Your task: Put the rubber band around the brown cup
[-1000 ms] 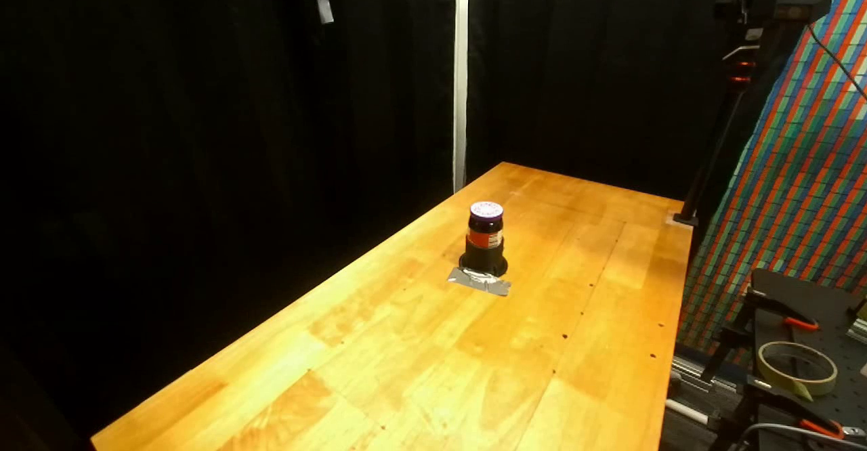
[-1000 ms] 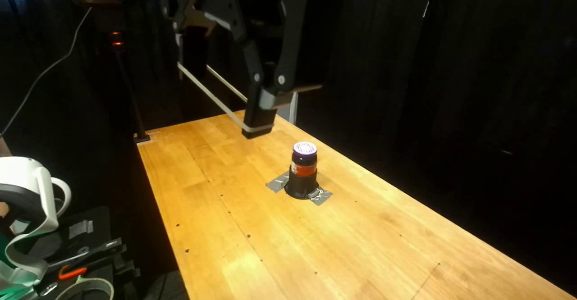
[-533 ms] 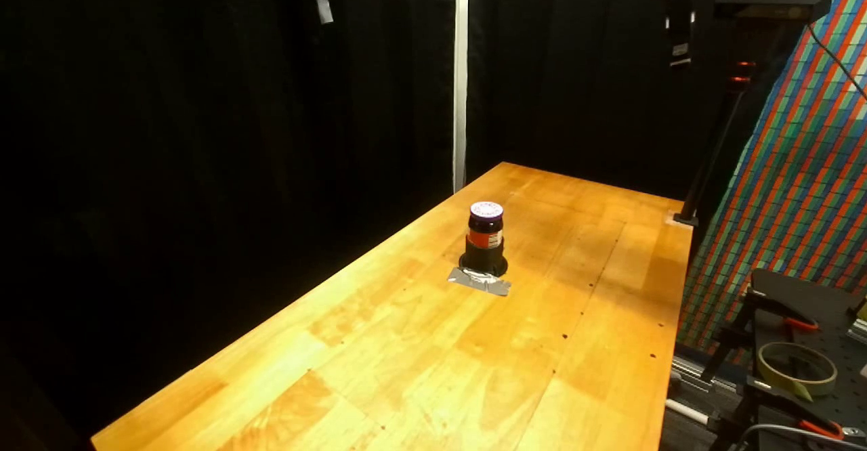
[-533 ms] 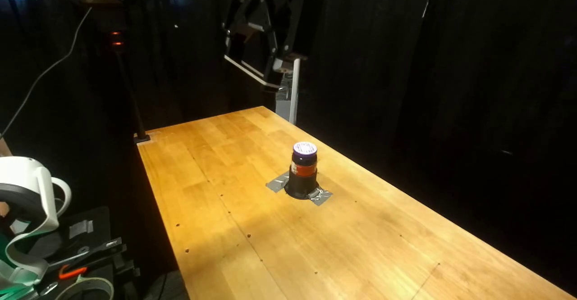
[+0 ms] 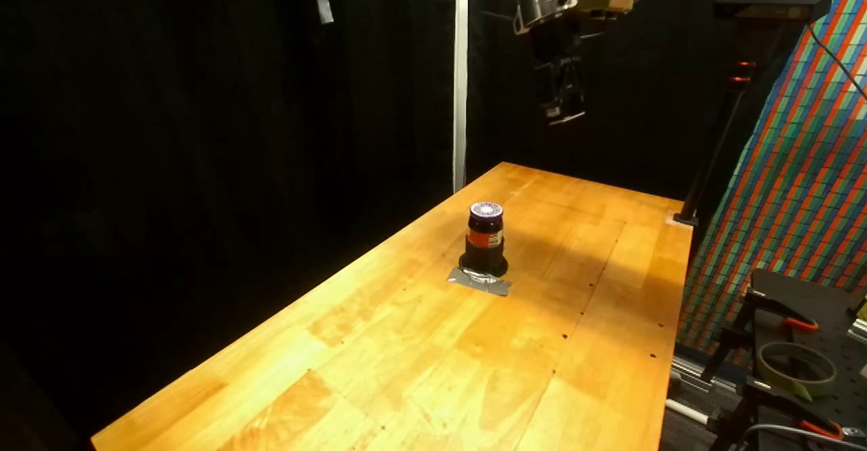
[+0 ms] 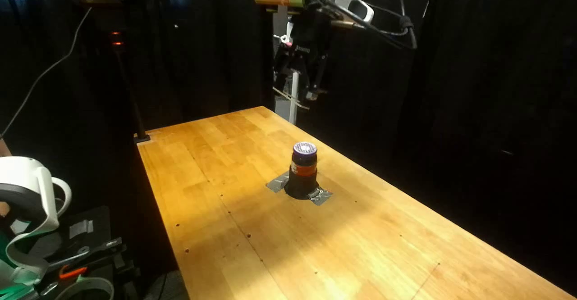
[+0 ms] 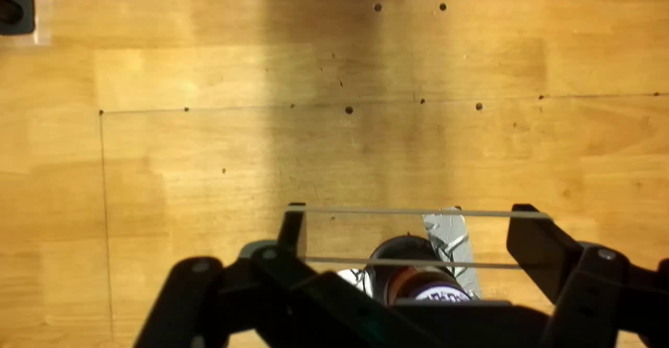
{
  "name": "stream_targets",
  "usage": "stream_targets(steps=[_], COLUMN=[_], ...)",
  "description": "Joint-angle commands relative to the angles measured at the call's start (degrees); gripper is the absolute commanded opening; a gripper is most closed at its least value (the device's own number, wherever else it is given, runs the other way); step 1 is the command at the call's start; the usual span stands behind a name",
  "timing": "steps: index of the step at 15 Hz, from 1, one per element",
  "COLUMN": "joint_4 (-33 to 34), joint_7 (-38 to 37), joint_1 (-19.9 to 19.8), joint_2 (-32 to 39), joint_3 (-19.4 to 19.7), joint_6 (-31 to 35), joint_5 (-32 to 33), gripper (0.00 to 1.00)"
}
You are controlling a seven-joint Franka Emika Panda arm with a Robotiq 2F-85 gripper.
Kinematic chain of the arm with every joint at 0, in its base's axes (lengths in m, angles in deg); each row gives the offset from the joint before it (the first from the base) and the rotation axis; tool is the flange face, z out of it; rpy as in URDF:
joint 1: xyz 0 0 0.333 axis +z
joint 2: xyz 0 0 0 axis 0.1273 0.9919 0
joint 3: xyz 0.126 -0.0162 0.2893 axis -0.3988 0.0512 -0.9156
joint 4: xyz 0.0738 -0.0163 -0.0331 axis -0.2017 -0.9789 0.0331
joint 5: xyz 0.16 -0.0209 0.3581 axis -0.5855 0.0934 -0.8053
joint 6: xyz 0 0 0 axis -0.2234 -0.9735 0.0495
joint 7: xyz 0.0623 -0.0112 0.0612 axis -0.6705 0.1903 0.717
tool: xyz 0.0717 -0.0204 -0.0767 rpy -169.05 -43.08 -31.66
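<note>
The brown cup (image 5: 483,239) stands upright in a black holder (image 5: 484,259) taped to the wooden table. It has an orange-red stripe and a white-and-purple top, and also shows in an exterior view (image 6: 304,169). In the wrist view the cup (image 7: 428,277) is partly hidden behind the gripper body. My gripper (image 7: 410,233) is open, with the rubber band (image 7: 366,211) stretched around both fingers as two parallel strands. In both exterior views the gripper (image 5: 565,118) (image 6: 292,93) hangs well above the table, higher than the cup and apart from it. The band is not touching the cup.
Silver tape (image 6: 321,196) holds the black holder to the wooden table (image 6: 383,228). A thin post with a camera (image 5: 772,7) stands at a table corner. A side bench (image 5: 799,302) with clamps and a tape roll (image 5: 796,370) lies beyond the table edge.
The arm has swung across above the table toward the cup's side, leftward in one exterior view and rightward, farther off, in the other. The band stays stretched on the open fingers. The cup has not moved.
</note>
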Motion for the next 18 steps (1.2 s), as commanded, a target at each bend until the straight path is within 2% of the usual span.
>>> stream_targets(steps=[1,4,5,13,18], joint_4=[12.0,16.1,16.4,19.5,19.9], joint_7=[-3.3,-4.4,-2.2,-3.5,-3.9], joint_1=[0.6,1.6,1.7,3.8,3.5], joint_2=[10.3,15.6,16.7,24.4,27.3], joint_3=[-1.3,-1.7,-2.3,-1.9,-0.8], joint_6=[-0.4,2.6,4.8,16.0,17.8], joint_5=[-0.6,-0.2,-0.1,1.7,3.5], gripper=[1.00,1.00,1.00,1.00,1.00])
